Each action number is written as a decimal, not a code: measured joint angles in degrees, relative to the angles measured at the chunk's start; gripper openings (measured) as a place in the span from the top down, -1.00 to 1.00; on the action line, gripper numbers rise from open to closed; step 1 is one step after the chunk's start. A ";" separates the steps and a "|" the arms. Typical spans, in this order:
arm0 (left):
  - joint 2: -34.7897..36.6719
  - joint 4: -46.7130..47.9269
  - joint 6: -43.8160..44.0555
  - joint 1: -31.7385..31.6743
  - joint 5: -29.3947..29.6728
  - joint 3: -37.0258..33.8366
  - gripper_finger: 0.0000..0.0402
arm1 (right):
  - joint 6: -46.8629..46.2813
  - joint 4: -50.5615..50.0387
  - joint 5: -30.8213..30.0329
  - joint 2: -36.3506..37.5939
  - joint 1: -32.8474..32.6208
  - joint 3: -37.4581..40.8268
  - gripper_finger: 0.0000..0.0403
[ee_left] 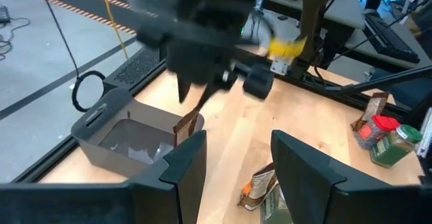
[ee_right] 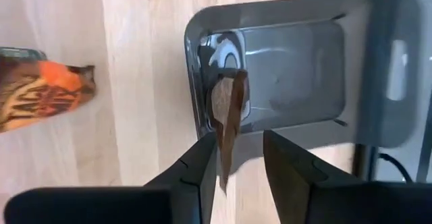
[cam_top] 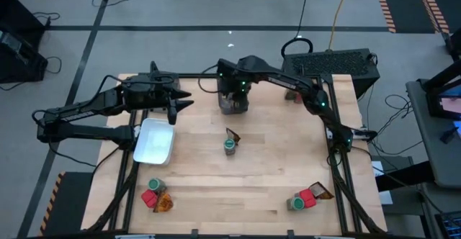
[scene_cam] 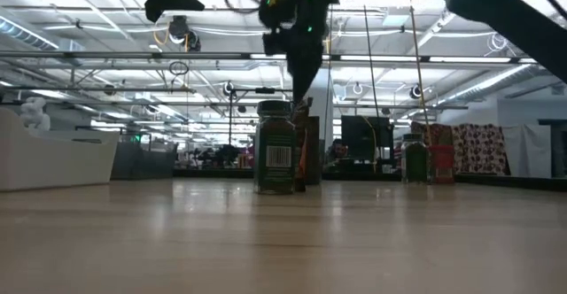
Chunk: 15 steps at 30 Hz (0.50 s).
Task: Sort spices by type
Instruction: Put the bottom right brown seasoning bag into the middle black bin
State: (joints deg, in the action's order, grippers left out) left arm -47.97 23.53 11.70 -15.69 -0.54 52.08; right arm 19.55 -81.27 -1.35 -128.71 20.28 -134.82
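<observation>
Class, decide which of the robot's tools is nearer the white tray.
Left. The left tool hangs just beyond the white tray; the right tool is farther off, over the grey bin.

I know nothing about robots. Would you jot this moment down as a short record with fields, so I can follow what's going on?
Right gripper: over the dark grey bin, jaws parted around a brown packet
Left gripper: raised above the white tray, jaws open, holding nothing
Table middle: green-lidded jar with an orange packet
Near corners: two mixed clusters of a jar, a red container and a packet
Sorted so far: cannot tell
</observation>
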 joint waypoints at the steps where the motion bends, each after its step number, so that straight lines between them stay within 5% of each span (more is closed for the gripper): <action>1: 0.00 -0.02 0.00 -0.02 0.00 0.02 0.14 | -0.24 0.10 0.22 0.97 -0.12 0.00 0.47; 8: 0.00 0.07 0.02 -0.04 0.00 0.00 0.14 | -8.72 2.01 7.13 5.79 -2.59 -0.04 0.47; 15: 0.00 0.15 0.02 -0.04 0.00 0.01 0.14 | -21.81 -0.13 7.71 6.15 -6.51 -0.02 0.48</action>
State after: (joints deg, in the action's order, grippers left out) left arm -47.97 23.68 11.73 -15.73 -0.54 52.09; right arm -2.25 -81.40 6.35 -122.56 13.78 -134.85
